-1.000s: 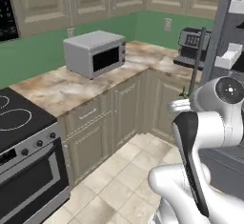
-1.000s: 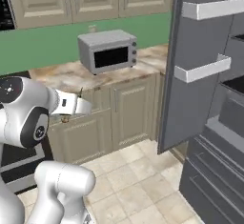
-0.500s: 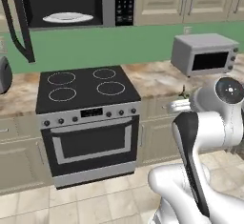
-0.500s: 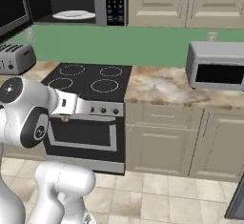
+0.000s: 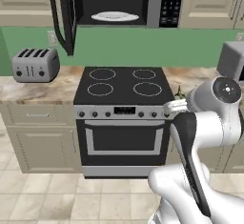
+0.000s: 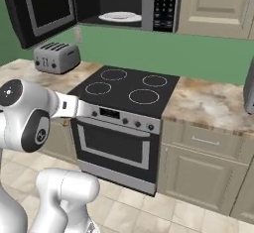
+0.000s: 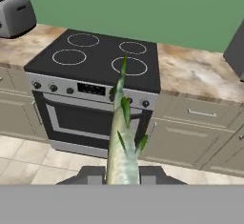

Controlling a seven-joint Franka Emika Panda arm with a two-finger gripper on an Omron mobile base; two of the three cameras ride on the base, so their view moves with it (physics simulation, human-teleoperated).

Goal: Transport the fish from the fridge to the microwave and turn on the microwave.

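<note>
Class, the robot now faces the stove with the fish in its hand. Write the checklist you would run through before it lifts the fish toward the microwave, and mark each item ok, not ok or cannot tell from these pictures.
1. Fish in the gripper: ok; in the hand view it sticks out from between the fingertips.
2. Microwave door open: ok; the door swings out to the left.
3. Landing spot inside: ok; a white plate lies in the cavity with nothing on it.
4. Keypad in sight for starting: ok; it sits to the right of the cavity.
5. Firmness of the grip: cannot tell; the finger contact is hidden at the bottom of the hand view.
6. Stove top below the path: ok; no pots on the burners.
</note>
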